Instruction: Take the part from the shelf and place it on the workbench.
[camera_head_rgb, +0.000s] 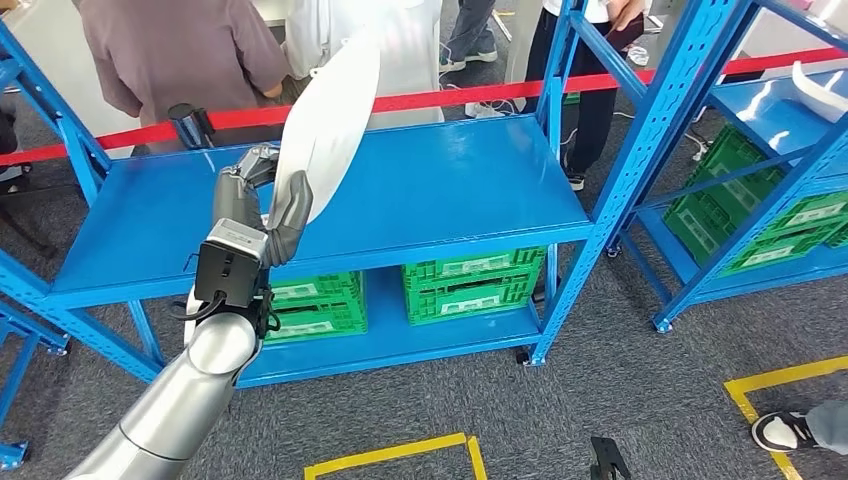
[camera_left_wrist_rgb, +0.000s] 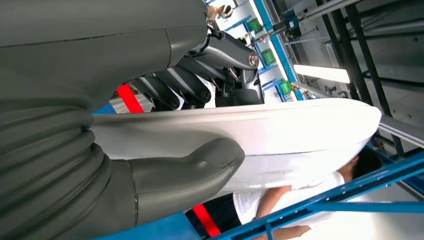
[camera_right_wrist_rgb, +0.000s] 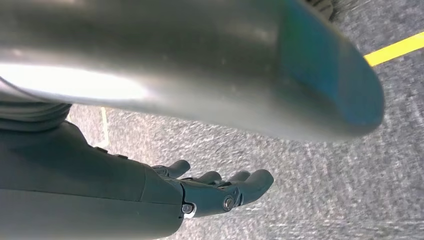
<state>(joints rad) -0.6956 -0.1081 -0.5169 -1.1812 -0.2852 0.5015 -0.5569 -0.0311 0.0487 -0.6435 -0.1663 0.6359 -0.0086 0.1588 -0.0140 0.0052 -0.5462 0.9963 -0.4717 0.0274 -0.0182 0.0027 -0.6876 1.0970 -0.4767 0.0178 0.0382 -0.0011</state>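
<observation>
While my left hand (camera_head_rgb: 262, 205) grips the white part (camera_head_rgb: 330, 125), I hold that long curved shell raised above the top board of the blue shelf (camera_head_rgb: 440, 190), its lower end pinched in my grasp and its upper end reaching up past the red barrier tape (camera_head_rgb: 480, 95) toward the people standing behind. From my left wrist the same hold is plain: my thick grey thumb (camera_left_wrist_rgb: 195, 167) presses one face of the part (camera_left_wrist_rgb: 300, 130) and my darker fingers (camera_left_wrist_rgb: 190, 85) close over the opposite side, so the shell is clamped between them and touches nothing on the shelf. My right hand (camera_right_wrist_rgb: 210, 192) hangs low over the grey carpet (camera_right_wrist_rgb: 325, 180), fingers stretched out loosely and apart, holding nothing. Under the top board, green crates (camera_head_rgb: 470, 285) sit side by side on the lower board. A second blue rack (camera_head_rgb: 790, 120) stands to the right, with another white piece (camera_head_rgb: 820, 90) lying on its upper level and more green crates below. Yellow tape lines (camera_head_rgb: 400, 455) mark the carpet near my feet, and a person's shoe (camera_head_rgb: 785, 430) shows at the lower right edge.
</observation>
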